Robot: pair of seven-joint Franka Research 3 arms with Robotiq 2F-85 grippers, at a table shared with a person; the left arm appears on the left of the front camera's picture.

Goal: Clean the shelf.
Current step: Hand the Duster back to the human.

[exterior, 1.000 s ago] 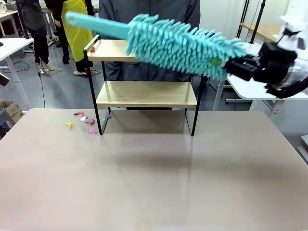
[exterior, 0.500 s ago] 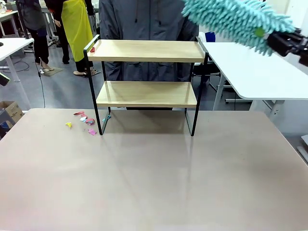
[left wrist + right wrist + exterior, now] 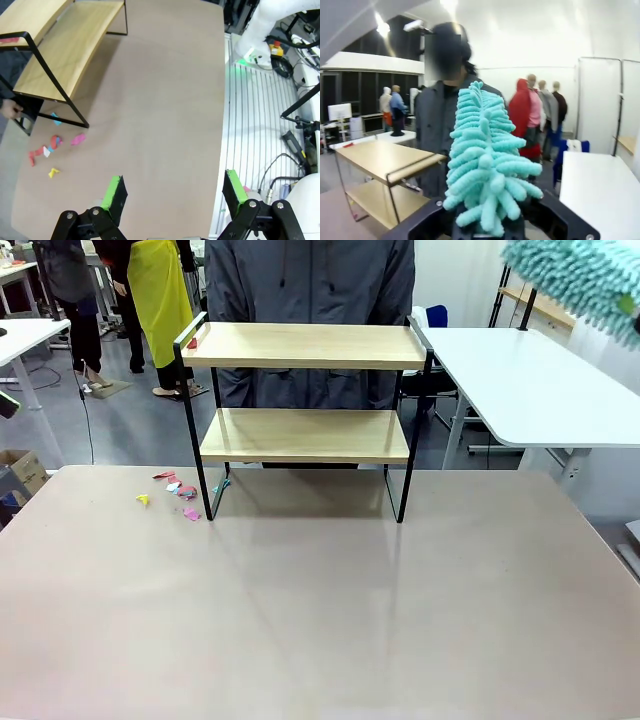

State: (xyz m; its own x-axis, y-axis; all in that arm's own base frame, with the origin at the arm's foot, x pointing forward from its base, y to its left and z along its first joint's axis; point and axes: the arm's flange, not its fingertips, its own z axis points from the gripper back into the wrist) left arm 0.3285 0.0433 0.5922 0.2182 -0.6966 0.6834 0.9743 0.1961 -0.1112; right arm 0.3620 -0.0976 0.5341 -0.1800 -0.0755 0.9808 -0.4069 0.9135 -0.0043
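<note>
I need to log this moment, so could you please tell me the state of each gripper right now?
Left gripper: open, holding nothing, above the table.
Right gripper: shut on the teal duster, raised near the shelf.

One shelf (image 3: 304, 390), two boards; one teal duster (image 3: 487, 165); several paper scraps (image 3: 178, 491); one person (image 3: 310, 280).

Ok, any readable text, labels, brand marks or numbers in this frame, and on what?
None can be read.
The shelf boards are plain wood.
The duster in the right gripper bears no print.
The red-and-yellow stop button near the arm's base is too small to show lettering.
</note>
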